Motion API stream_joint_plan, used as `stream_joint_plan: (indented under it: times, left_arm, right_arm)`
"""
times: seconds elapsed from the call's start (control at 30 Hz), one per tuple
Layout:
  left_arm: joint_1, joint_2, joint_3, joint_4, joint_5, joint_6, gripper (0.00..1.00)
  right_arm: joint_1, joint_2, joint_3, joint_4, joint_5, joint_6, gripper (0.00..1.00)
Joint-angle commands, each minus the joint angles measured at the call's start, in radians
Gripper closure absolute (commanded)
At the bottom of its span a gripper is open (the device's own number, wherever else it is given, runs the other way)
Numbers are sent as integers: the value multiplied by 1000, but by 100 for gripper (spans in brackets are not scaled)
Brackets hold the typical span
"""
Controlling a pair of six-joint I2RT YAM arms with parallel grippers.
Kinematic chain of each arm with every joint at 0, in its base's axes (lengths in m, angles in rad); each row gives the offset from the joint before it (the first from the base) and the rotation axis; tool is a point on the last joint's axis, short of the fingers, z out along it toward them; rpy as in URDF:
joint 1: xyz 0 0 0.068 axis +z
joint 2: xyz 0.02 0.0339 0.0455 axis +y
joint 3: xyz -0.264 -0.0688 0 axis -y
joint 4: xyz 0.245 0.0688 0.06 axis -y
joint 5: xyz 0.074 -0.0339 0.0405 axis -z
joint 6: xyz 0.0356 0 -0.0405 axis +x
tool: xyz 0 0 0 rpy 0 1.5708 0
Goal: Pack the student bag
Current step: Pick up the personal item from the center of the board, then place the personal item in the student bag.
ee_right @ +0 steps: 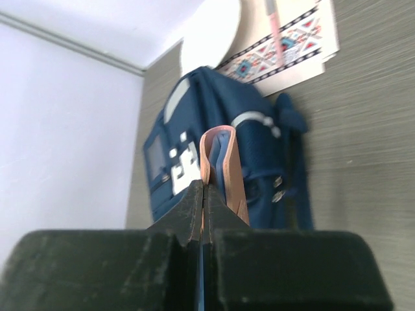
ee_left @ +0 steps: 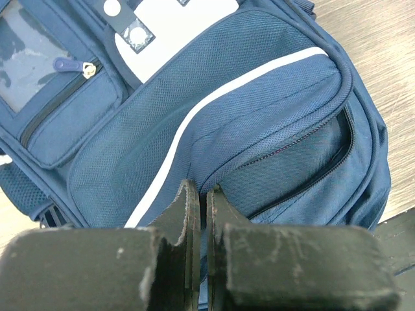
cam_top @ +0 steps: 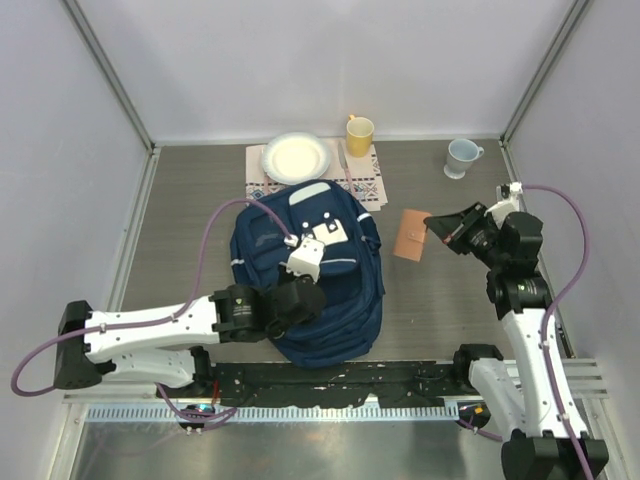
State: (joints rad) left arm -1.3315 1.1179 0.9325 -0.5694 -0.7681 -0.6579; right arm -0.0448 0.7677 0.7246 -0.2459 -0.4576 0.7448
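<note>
The left arm reaches in from the left across a grey wood-grain table (cam_top: pixel 190 220), and the left gripper (ee_left: pixel 201 188) is over the front of the student bag (cam_top: pixel 340 320), a large navy blue fabric backpack with a white reflective stripe. Its jaws are drawn almost together, with only a thin slit between them. The wrist view does not show whether they pinch any fabric.

The bag lies flat at the middle of the table, its pale top panel toward the far wall and its base at the near edge by the arm bases. In the left wrist view the zip of the front pocket (ee_left: pixel 343 149) gapes partly open.

Just behind the bag, a round white plate (cam_top: pixel 296 157) sits on a white cloth placemat with a patterned border (cam_top: pixel 365 185). The top of the bag overlaps the mat's near edge. A yellow mug (cam_top: pixel 359 134) stands at the mat's far right corner.

Right of the bag and close beside it is a tan, folded leather wallet with a blue lining (cam_top: pixel 411 234), clamped at one edge by the right gripper (cam_top: pixel 440 228). The jaws are closed tight on it. It is held clear of the table.

A pale blue mug (cam_top: pixel 461 157) stands alone near the far right corner, well apart from the wallet.
</note>
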Motion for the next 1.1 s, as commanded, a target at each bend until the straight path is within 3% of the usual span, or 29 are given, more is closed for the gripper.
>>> stream_joint_plan:
  times: [0.0, 0.33, 0.63, 1.0, 1.07]
  left_arm:
    - [28, 35, 106, 160, -17, 36, 100]
    - [51, 166, 249, 183, 19, 43, 100]
    - [57, 269, 371, 183, 20, 20, 100]
    - [60, 298, 407, 198, 49, -3, 100]
    - [58, 298, 399, 206, 55, -8, 100]
  right_arm:
    - [6, -122, 10, -29, -159, 155, 99]
    - [6, -267, 1, -58, -283, 326, 99]
    - [13, -300, -53, -118, -294, 317, 99]
    - [45, -265, -197, 65, -299, 419, 99]
    - [107, -234, -218, 95, -262, 423, 99]
